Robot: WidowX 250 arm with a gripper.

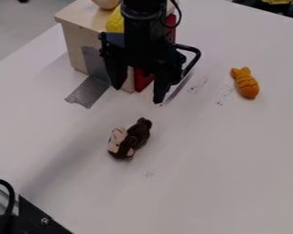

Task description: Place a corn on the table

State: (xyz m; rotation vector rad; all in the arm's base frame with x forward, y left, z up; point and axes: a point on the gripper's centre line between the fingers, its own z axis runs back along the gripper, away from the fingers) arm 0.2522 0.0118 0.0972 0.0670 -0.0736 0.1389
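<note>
My gripper [138, 93] hangs over the table [235, 160] in the upper middle, in front of a wooden box, with its two fingers spread and nothing between them. A yellow, bumpy-looking object [115, 20], possibly the corn, is on the box top just left of the arm, which covers part of it.
A brown plush monkey [138, 133] lies below the gripper, and an orange fish-shaped toy [246, 84] lies to the right. The wooden box [82, 43], with grey tape [88, 93] at its base, and a red object [143, 80] stand behind the gripper.
</note>
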